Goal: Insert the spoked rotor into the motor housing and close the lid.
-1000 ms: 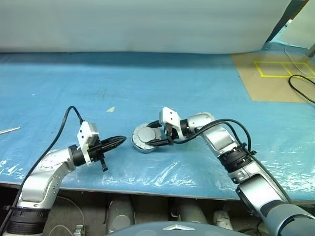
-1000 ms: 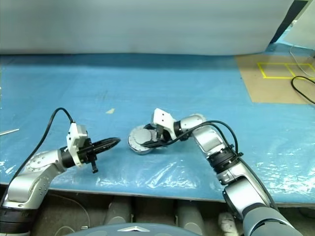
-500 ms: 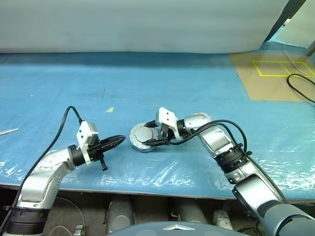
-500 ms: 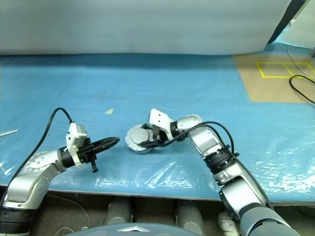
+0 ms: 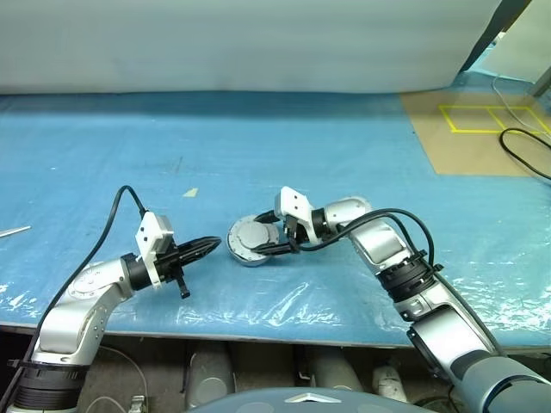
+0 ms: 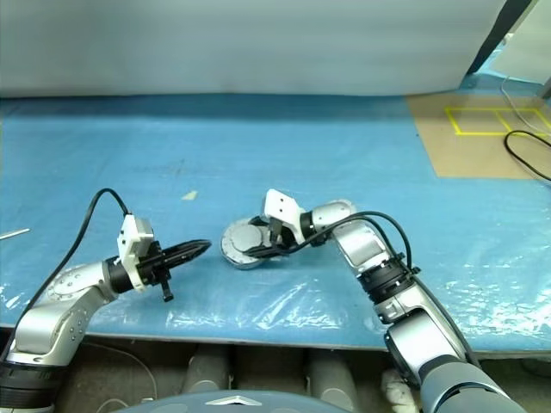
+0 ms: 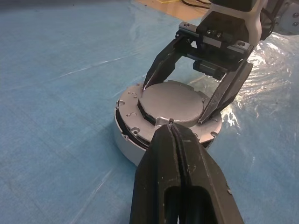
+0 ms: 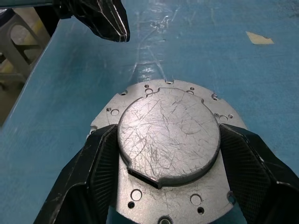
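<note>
The motor housing (image 5: 243,256) lies on the blue table with the lid (image 5: 254,234) folded flat on top, plain face and raised circle (image 8: 168,135) up. The spoked rotor is hidden. My right gripper (image 7: 174,104) reaches in from the right. Its two fingers (image 8: 100,163) straddle the raised circle and press against its opposite sides, tips resting on the lid plate. My left gripper (image 5: 213,244) is shut with nothing in it. It hovers just left of the housing, pointing at its rim and not touching it.
A brown board with yellow tape lines (image 5: 482,129) and a black cable (image 5: 527,148) lie at the far right. A scrap of tape (image 5: 191,192) sits behind the left arm, a thin metal rod (image 5: 13,231) at the far left. Crinkled plastic film (image 5: 284,301) covers the front edge.
</note>
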